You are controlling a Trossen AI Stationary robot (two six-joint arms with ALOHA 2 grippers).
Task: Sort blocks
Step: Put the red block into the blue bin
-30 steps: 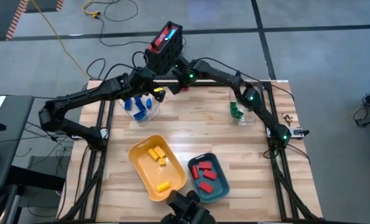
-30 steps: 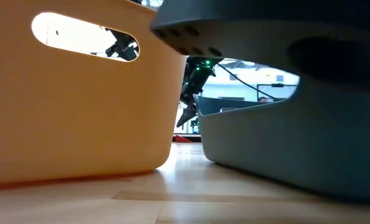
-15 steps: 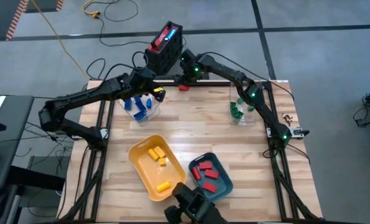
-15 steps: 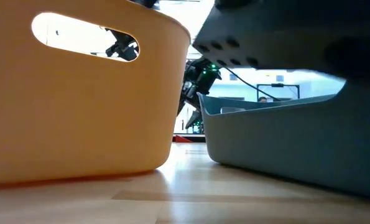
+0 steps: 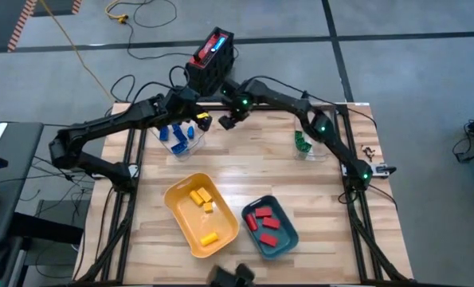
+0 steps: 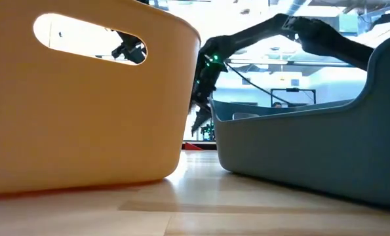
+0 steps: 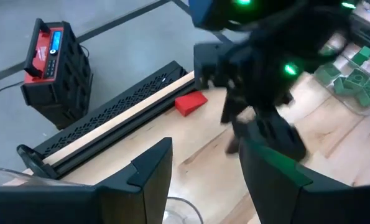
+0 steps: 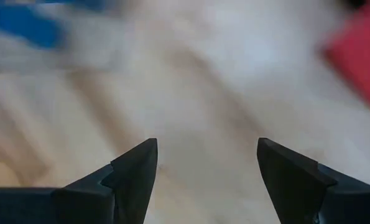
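Nearest the table's front edge: yellow tray, smooth moulded plastic w/ rounded corners, holding yellow blocks. Just beside it the teal tray, same oblong shape, w/ red blocks inside. Low view shows what the top-down can't: both trays' curved matte walls close up, an oval handle slot in the yellow one, a narrow gap between the two.

Tabletop is pale wood planks w/ visible grain.

Further back, left side: clear container w/ blue blocks; right side: clear container w/ green blocks.

Near the back edge, left gripper sits by the blue container; fingers apart, nothing between, per left wrist view. Right gripper just beside it, over bare wood; fingers apart, empty, per right wrist view.

The wrist and low views show one loose red block, a flat wedge-ish brick lying on the wood at the far edge against the black perforated rail. Beyond, on the grey floor, a red-black box.
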